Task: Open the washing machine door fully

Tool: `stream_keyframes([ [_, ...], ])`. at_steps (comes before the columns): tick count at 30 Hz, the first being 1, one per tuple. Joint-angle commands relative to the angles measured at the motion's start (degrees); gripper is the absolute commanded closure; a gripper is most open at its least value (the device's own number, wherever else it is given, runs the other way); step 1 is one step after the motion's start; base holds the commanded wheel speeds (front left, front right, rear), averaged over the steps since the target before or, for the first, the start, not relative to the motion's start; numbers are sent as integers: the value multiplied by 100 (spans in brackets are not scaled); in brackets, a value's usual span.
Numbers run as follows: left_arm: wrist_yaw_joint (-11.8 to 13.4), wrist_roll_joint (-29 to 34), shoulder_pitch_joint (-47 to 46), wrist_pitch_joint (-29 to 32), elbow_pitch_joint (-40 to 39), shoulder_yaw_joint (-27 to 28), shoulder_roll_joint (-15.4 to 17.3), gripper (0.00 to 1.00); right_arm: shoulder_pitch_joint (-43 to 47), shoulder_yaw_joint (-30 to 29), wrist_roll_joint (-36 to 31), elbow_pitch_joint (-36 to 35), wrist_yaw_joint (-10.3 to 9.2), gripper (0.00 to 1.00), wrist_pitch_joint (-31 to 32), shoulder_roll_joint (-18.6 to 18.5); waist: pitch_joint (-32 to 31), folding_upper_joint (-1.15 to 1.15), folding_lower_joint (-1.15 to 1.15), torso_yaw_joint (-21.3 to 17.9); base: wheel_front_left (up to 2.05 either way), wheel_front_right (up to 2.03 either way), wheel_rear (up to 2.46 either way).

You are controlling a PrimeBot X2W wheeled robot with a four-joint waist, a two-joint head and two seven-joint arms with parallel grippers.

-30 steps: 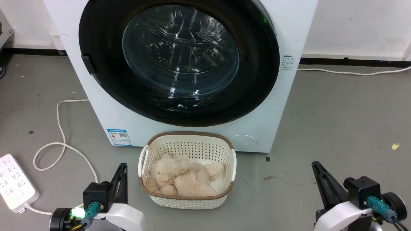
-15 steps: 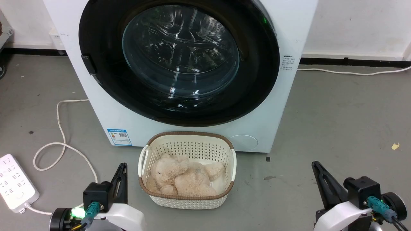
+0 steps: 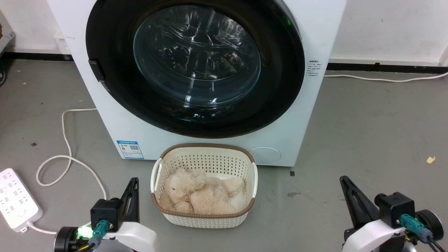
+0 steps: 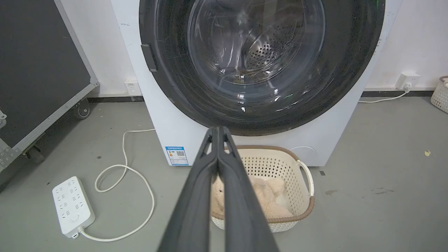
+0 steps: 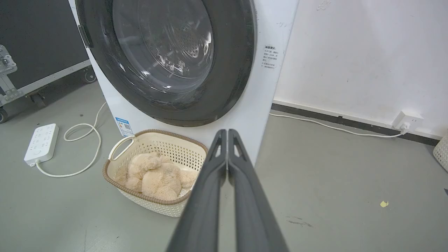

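- Head view: the washing machine (image 3: 105, 119) stands at the far centre of the floor, with a white wall behind it. The washing machine door (image 3: 280, 91) lies closed, flush on the front panel, a glossy black rim around a clear glass bowl.
- A small black handle tab (image 3: 96, 70) sits on the left edge of the door rim.
- A cream laundry basket (image 3: 206, 221) stands on the floor directly in front of the machine, just below the lower door rim. A beige plush toy (image 3: 199, 196) lies inside it.
- Left tool (image 3: 133, 182): near left, just left of the basket, clenched and empty. In the left wrist view its fingers (image 4: 196, 196) meet at the tips.
- Right tool (image 3: 344, 180): near right, well apart from the basket and the machine, clenched and empty.
- A white power strip (image 3: 15, 199) lies at the near left. A white cable (image 3: 66, 154) loops from it across the floor to the left side of the machine.
- Left wrist view: a black wheeled case (image 4: 38, 70) stands left of the machine.
- Right wrist view: a wall socket (image 5: 406, 120) sits low on the wall, right of the machine.
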Motion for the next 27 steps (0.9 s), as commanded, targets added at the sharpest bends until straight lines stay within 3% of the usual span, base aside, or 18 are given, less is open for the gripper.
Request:
stream_keyframes([
  [1, 16, 17, -86, 2, -21, 9, -1, 100, -67, 1, -43, -28, -5, 100, 2, 27, 0, 0, 0, 0, 0, 0, 0],
  [2, 16, 17, -86, 2, -21, 9, -1, 100, -67, 1, -43, -28, -5, 100, 2, 27, 0, 0, 0, 0, 0, 0, 0],
  [3, -1, -1, 1, -1, 1, -1, 0, 0, 1, 2, 3, 1, 0, 0, -1, 0, 0, 0, 0, 0, 0, 0, 0],
  [27, 85, -8, -149, -251, -117, -180, 0, 0, -300, -14, 338, -24, -1, 0, -211, -122, 309, 0, 0, 46, 0, 0, 0],
])
